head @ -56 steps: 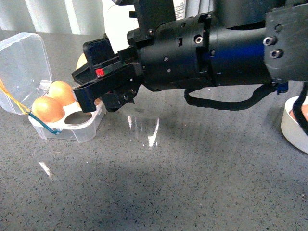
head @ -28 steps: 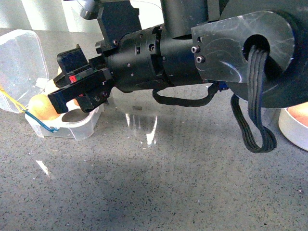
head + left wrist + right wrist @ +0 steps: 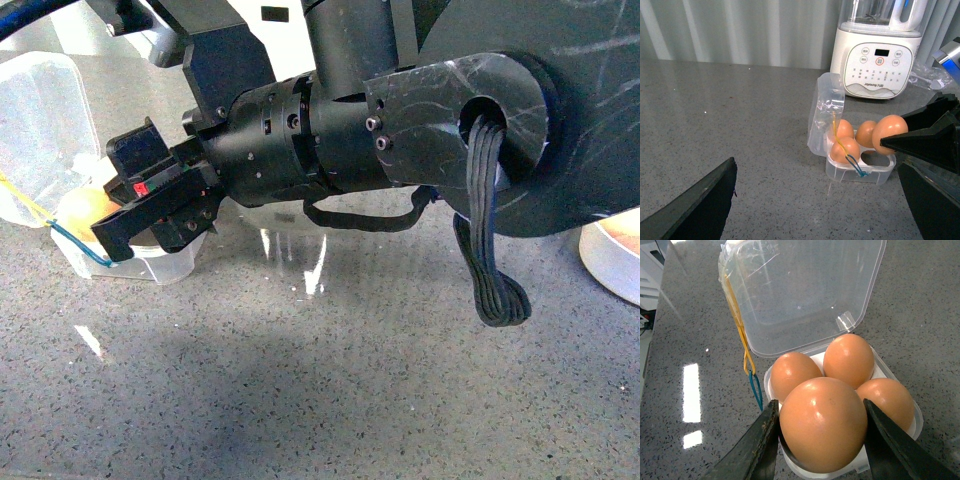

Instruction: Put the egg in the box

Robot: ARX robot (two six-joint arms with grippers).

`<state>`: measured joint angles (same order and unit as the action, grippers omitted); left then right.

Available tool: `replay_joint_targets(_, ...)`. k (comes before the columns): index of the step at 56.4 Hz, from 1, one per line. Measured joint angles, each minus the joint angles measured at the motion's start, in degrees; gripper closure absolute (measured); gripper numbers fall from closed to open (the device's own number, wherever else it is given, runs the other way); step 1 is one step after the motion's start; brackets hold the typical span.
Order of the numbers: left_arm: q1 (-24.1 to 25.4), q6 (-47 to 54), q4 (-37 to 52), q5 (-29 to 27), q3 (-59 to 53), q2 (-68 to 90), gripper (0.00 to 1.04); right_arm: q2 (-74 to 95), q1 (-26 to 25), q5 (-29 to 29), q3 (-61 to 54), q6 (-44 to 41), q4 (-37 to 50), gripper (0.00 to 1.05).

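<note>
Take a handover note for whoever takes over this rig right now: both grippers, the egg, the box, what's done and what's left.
Left gripper: open, empty, clear of the box.
Right gripper: shut on the egg, held just above the box.
Box: lid open, three other eggs seated, one free hole.
Done: egg picked up and carried over the box.
Left: lower it into the free hole, release, pull back.
</note>
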<state>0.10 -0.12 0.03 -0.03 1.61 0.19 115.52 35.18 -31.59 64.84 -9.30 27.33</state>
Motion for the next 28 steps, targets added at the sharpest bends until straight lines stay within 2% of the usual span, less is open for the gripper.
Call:
replay_joint_targets(20,0.0,0.0,0.0,0.0,0.0,0.0,0.07,-0.24,-0.42,-0.42,-0.02,-0.31,-0.48,0.09)
replay_joint_targets(23,0.0,0.0,0.0,0.0,0.0,0.0,0.07,-0.61,-0.66,-0.42,-0.09,0.15,-0.17,0.05)
replay_joint_targets(28,0.0,0.0,0.0,0.0,0.0,0.0,0.07,-2.03,-1.57,-0.28,-0.31,0.57,0.48,0.08)
